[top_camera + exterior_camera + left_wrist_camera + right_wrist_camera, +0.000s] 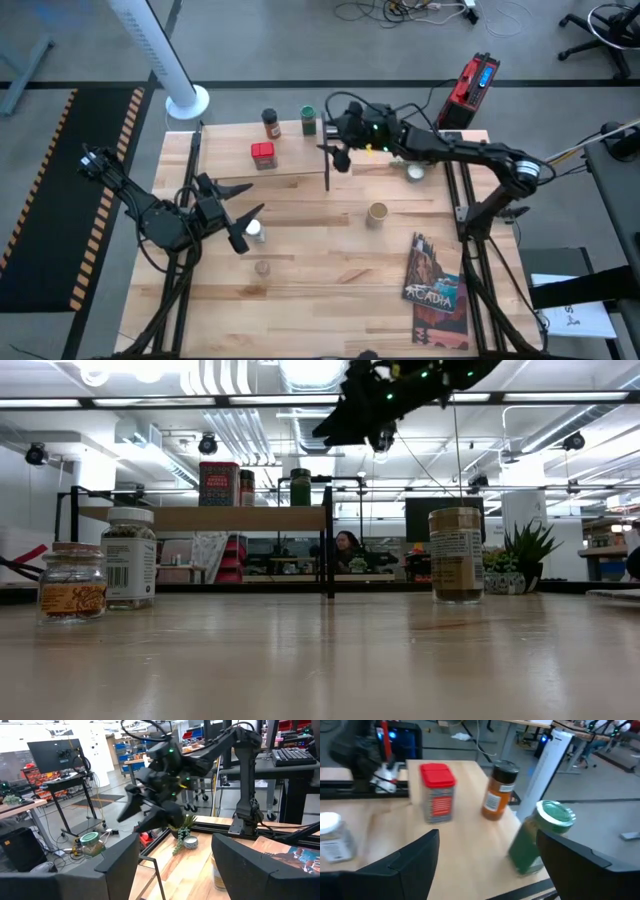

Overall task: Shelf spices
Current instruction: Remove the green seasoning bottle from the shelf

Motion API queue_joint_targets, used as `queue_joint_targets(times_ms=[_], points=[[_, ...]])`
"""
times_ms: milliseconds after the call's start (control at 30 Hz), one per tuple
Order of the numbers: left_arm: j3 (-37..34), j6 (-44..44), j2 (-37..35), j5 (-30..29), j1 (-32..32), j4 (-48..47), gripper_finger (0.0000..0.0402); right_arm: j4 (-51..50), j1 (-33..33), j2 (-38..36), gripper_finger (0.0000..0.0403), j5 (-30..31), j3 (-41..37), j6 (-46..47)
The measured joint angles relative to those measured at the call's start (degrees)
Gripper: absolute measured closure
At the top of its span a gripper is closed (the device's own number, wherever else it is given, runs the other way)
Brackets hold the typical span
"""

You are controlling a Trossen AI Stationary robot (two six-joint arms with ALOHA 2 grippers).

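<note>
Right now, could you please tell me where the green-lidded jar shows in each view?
High: green-lidded jar on the shelf, beside the brown jar.
Low: on the shelf, right of the red tin.
Left wrist: far off.
Right wrist: partly behind the right finger.
Shared landmark: the brown jar.

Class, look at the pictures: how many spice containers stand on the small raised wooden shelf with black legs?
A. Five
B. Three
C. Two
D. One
B: the red square tin, the dark-capped brown jar and the green-lidded jar stand on the shelf; the other containers are on the table.
</note>
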Motion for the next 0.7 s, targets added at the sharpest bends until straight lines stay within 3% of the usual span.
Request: queue_joint_targets(times_ms=[367,700], points=[[0.0,-3.5,0.0,0.4,0.0,-2.9,0.0157,0.1,-8.9,6.7,0.0072,-9.6,5.0,5.1],[0.0,-2.2,0.0,0.4,0.6,-2.8,0.0159,2.0,-10.6,11.8,0.0068,-14.4,7.9,6.8]])
